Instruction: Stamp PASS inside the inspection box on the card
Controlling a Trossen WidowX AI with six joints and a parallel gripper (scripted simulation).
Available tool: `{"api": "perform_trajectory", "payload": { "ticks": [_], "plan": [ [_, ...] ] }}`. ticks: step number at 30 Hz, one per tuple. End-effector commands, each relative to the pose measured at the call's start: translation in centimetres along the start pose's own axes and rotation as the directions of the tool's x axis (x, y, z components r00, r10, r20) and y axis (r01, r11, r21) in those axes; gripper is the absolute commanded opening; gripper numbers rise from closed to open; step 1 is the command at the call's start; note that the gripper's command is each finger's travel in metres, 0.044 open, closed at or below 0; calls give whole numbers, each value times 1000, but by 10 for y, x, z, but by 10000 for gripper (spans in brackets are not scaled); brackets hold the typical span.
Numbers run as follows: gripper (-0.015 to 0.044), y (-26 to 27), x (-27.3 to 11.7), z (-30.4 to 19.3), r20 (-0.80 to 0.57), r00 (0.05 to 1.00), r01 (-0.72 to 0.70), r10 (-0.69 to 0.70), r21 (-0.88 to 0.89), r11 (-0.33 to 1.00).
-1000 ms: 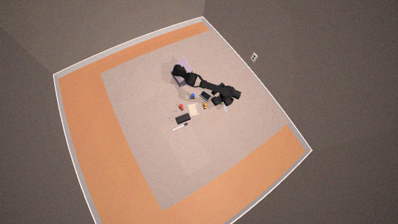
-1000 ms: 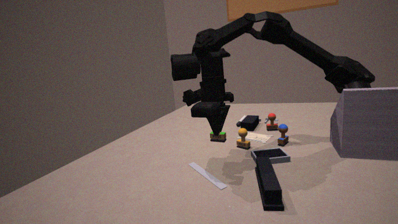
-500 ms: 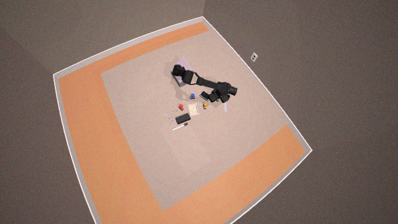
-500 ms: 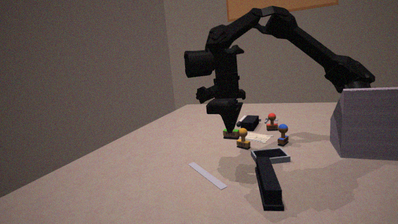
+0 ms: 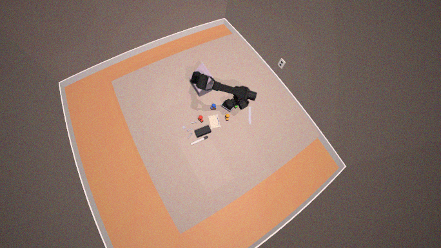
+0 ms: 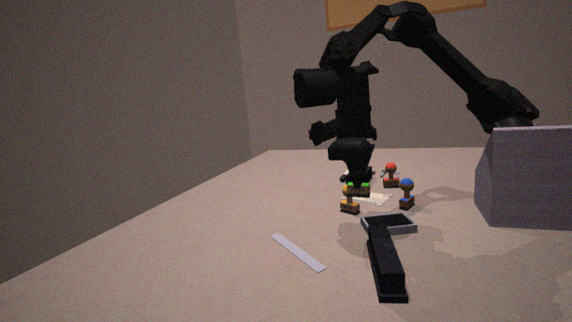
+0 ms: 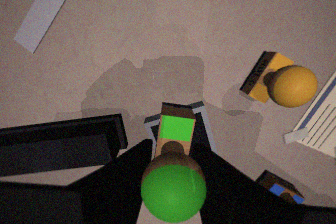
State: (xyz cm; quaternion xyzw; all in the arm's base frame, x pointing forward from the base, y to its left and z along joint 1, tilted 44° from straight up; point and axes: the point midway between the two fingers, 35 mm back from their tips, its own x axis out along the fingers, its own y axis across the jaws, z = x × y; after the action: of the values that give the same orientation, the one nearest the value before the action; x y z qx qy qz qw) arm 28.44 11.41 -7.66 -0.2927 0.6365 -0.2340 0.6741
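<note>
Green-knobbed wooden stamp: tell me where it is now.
The green-knobbed wooden stamp is clamped in the tool, centre-bottom of the wrist view, above the grey-rimmed ink pad, left of the yellow-knobbed stamp.

Card [image 7: 326,119] cut by frame edge; its text unreadable.
</note>
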Motion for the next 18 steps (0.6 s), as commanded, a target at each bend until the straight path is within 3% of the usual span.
{"api": "perform_trajectory", "payload": {
  "ticks": [1,18],
  "plan": [
    [0,-3,-1,-11,3,1000,-6,6,6,1000],
    [0,-20,6,-50,1,1000,-4,4,4,1000]
  ]
}}
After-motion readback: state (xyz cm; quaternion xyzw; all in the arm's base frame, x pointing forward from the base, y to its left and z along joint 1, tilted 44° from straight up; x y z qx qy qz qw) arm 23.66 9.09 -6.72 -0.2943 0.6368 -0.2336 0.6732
